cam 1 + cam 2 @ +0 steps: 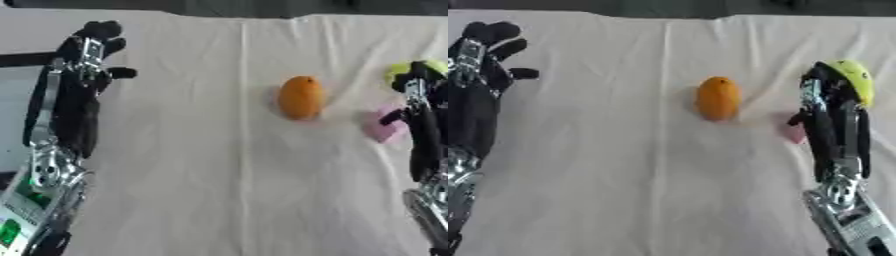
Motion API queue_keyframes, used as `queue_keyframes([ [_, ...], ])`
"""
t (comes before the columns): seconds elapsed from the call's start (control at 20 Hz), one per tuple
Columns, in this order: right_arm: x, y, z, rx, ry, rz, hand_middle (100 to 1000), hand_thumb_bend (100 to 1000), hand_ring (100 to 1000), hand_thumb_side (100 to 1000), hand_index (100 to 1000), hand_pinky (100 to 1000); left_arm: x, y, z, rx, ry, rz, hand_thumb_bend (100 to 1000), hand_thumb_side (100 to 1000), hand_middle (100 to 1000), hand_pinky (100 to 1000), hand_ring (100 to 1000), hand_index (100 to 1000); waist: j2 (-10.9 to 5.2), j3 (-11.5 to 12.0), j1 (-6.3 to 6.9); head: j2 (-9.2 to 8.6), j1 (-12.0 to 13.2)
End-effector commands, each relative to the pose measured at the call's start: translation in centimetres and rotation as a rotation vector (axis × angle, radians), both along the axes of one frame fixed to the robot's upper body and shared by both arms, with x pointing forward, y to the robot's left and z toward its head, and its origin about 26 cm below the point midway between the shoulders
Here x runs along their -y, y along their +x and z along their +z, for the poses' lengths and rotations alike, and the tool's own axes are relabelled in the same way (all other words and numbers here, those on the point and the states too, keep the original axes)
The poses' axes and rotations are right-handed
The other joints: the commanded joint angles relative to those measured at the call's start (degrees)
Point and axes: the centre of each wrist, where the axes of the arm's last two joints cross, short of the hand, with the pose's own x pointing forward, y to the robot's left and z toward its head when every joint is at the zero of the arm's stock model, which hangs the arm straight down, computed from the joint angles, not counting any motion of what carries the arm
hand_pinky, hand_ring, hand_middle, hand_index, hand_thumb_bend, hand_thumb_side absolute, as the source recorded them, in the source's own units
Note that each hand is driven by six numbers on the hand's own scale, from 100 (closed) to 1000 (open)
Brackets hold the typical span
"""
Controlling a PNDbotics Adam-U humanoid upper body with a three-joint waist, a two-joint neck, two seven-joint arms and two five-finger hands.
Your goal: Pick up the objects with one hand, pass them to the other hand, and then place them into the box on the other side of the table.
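Both hands seemingly open, raised.

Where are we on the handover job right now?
Nothing looks delivered, and no box is in view. The right hand is over a yellow-green object, grip unclear. The left hand is open and idle. The orange and a pink object lie on the cloth.

Table under a pale, creased cloth. Orange fruit lying at about 1 o'clock from centre. Pink thing at 3 o'clock, just right of the fruit. Yellow-green thing at 2 o'clock, near the right edge.
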Motion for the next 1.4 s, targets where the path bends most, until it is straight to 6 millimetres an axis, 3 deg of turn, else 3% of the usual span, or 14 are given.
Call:
queue_keyframes([
  [0.05, 1.1, -0.2, 1.2, 0.002, -0.080, -0.019, 700, 100, 781, 693, 831, 337, -0.3, -0.2, 0.5, 0.020, 0.015, 0.000, 100, 675, 766, 634, 828, 763, -1.63, -0.08, -0.13, 0.30, -0.32],
  [0.65, 6.4, -1.2, 2.4, -0.179, -0.464, -0.029, 773, 100, 826, 549, 859, 407, -1.0, -0.1, -0.3, -0.001, 0.041, 0.020, 100, 676, 770, 635, 831, 763, -2.35, -1.15, -1.07, 0.27, 1.16],
  [0.95, 9.2, -1.7, 4.7, -0.296, -0.750, 0.039, 817, 100, 867, 438, 878, 537, -1.2, -0.2, -0.3, 0.001, 0.048, 0.027, 100, 677, 771, 636, 832, 763, -2.35, -1.56, -1.35, -0.05, 2.34],
  [1.2, 10.8, -2.0, 7.3, -0.392, -0.951, 0.052, 849, 100, 897, 337, 893, 730, -1.4, -0.2, -0.4, -0.002, 0.057, 0.035, 100, 679, 772, 636, 833, 763, -2.35, -1.88, -1.73, -0.24, 2.80],
  [1.4, 11.3, -2.1, 8.5, -0.461, -1.091, 0.068, 870, 100, 911, 307, 902, 862, -1.5, -0.1, -0.6, -0.008, 0.066, 0.039, 100, 682, 773, 636, 834, 763, -2.29, -2.12, -1.99, -0.50, 2.96],
])
